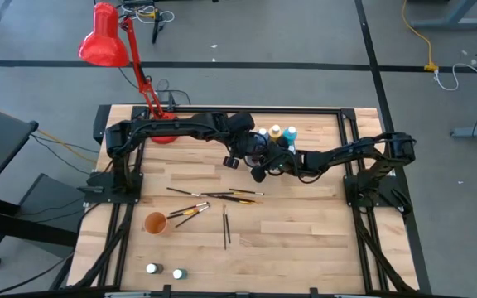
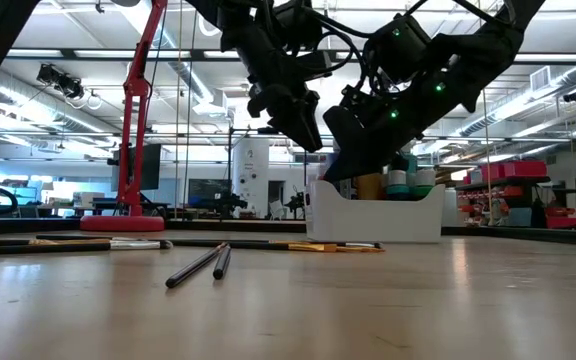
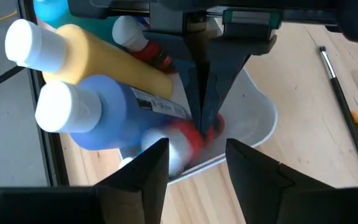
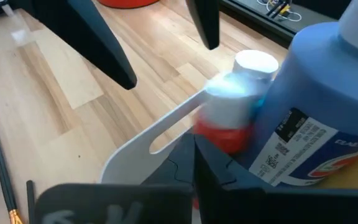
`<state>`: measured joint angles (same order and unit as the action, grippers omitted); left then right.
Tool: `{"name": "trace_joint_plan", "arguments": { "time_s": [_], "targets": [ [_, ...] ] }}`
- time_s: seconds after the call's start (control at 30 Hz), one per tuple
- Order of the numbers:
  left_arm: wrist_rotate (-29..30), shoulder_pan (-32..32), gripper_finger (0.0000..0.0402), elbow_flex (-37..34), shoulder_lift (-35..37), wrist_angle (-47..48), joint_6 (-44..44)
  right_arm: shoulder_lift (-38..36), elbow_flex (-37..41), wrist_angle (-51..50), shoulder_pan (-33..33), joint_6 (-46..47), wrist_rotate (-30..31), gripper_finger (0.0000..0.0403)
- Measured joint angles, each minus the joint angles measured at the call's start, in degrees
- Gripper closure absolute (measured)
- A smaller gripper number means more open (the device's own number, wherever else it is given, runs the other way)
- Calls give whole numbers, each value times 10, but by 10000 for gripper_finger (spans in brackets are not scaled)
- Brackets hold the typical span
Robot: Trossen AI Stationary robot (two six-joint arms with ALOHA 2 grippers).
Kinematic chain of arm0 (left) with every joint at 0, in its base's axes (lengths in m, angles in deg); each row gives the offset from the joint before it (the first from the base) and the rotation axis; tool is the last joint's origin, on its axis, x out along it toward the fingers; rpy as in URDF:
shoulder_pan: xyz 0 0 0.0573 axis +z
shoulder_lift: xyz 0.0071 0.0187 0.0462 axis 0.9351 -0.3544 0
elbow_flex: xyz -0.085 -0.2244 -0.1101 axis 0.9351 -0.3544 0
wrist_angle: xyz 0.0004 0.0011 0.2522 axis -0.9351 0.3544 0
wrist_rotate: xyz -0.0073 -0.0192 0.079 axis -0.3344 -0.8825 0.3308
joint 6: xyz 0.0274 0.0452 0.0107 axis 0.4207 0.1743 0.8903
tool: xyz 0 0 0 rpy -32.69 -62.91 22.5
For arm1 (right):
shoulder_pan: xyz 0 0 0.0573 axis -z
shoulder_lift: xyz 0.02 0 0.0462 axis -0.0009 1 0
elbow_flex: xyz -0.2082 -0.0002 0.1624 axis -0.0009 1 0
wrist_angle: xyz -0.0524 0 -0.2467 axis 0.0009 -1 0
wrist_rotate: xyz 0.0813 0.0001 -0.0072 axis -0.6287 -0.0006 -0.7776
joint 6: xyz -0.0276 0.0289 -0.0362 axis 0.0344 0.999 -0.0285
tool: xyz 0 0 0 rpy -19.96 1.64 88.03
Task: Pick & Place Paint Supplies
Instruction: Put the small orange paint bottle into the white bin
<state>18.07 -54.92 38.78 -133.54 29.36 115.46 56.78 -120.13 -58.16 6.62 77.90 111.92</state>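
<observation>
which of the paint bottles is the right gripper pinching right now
None: its closed tips are beside the small red bottle with the white cap, down inside the white tray. The right gripper is shut on nothing; the blue bottle and yellow bottle lie untouched alongside.

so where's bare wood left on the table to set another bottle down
Free: the near-right stretch of table, right of the single brushes, and the strip between the orange cup and the two small bottles at the near edge. Crowded: the white tray where both grippers meet, and the scattered brushes mid-table.
</observation>
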Motion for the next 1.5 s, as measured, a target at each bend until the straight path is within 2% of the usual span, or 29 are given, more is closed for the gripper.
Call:
{"name": "trace_joint_plan", "arguments": {
  "time_s": [0.43,0.6,0.73,0.87,1.03,1.13,1.23,1.33,1.4,1.5],
  "targets": [
    [0,0,230,0,0,-34,-44,-2,0,17,-4,-17,-6,403],
    [7,-1,230,0,2,-34,-96,-44,0,5,-12,-42,-9,400],
    [15,-2,230,0,19,-13,-143,-89,0,-8,-17,-45,-53,384],
    [13,-12,230,0,59,15,-170,-128,0,-36,-18,-51,-101,363],
    [19,-43,230,1,133,48,-178,-140,0,-81,-26,-70,-106,334],
    [33,-64,230,1,177,58,-178,-135,0,-107,-38,-44,-101,330],
    [72,-84,230,1,219,58,-188,-132,0,-129,-55,-30,-61,347],
    [115,-99,230,1,256,65,-201,-130,0,-134,-77,-30,-11,381],
    [141,-105,230,1,277,73,-203,-130,-4,-141,-87,-30,-4,396],
    [169,-110,230,1,300,80,-203,-118,-23,-179,-96,-9,-2,395]
  ]
}}
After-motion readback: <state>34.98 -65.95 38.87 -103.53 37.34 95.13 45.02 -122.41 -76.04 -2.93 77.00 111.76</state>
